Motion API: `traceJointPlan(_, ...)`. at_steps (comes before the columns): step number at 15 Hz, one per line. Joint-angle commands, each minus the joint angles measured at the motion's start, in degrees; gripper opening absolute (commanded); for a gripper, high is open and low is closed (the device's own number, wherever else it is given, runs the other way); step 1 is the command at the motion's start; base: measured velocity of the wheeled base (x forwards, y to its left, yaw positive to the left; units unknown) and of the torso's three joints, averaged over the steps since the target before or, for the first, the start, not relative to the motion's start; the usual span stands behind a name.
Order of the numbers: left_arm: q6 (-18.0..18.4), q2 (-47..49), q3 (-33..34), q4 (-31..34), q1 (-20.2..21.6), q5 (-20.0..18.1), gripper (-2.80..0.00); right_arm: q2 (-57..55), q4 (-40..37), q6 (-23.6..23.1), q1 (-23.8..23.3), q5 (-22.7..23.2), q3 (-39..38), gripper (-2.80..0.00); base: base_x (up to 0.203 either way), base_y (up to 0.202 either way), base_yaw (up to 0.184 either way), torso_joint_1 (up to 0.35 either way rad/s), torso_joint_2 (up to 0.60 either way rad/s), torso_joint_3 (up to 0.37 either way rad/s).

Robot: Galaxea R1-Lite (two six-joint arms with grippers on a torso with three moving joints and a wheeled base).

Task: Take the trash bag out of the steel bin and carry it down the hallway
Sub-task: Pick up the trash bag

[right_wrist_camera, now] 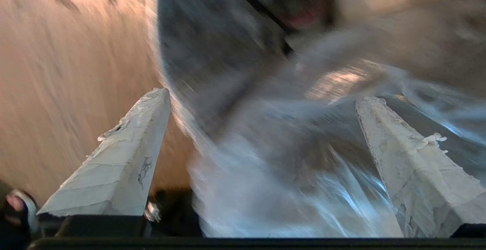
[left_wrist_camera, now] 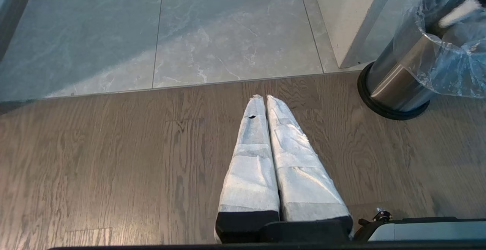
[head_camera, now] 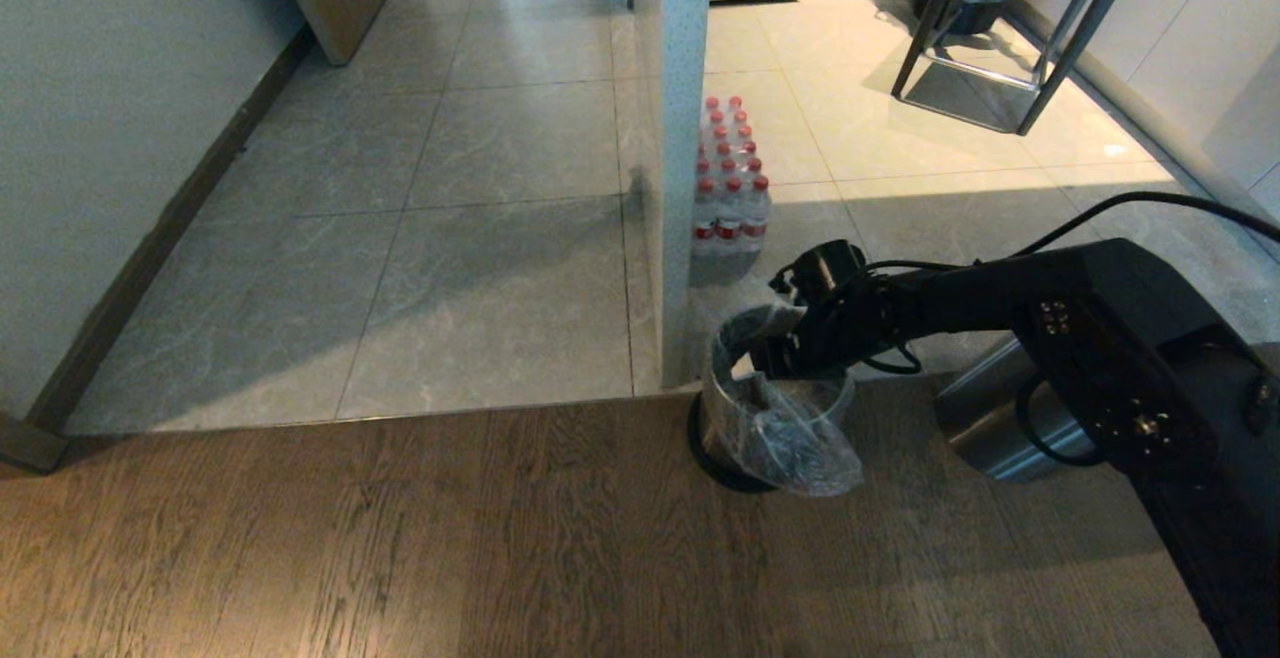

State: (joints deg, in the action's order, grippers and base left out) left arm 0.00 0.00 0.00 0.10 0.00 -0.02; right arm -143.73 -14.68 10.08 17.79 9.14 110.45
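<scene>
Brown wood planks (head_camera: 400, 538) fill the bottom of the head view, and shiny grey tiles of the hallway (head_camera: 480, 238) fill the upper left, next to a pale wall (head_camera: 100, 138) with a dark strip at its foot. A white post (head_camera: 675, 138) stands in the middle of the frame. Behind it sits a pack of bottles (head_camera: 728, 178) with red caps.

Just right of the post's foot, on the wood, stands the steel bin (head_camera: 725, 438). The trash bag (head_camera: 800, 443) is in it, and its clear, crinkly plastic hangs over the rim on the near side.

The right gripper (head_camera: 775, 338) reaches in from the right of the frame to the top of the bin. In the right wrist view its two white fingers (right_wrist_camera: 117, 166) are spread far apart, with shiny plastic between them. They do not pinch anything.

In the left wrist view the left gripper (left_wrist_camera: 264, 100) hangs over the wood floor, well apart from the bin at the upper right. Its fingers are pressed together and hold nothing.
</scene>
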Motion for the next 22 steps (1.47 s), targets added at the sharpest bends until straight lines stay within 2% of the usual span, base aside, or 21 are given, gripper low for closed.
traceJointPlan(1,0.0,0.0,0.0,0.0,0.0,0.0,-2.8,-2.0,1.6,1.3,0.8,0.1,0.3,0.0,0.0,0.0,0.0,0.0,0.0,0.0)
traceJointPlan(10,0.0,0.0,0.0,0.0,0.0,0.0,-2.8,-5.1,8.9,1.5,0.7,-0.1,0.3,0.0,0.0,0.0,0.0,0.0,0.0,0.0)
traceJointPlan(22,0.0,0.0,0.0,0.0,0.0,0.0,-2.8,-9.3,9.5,1.0,0.5,0.1,0.6,0.0,0.0,0.0,0.0,0.0,0.0,0.0)
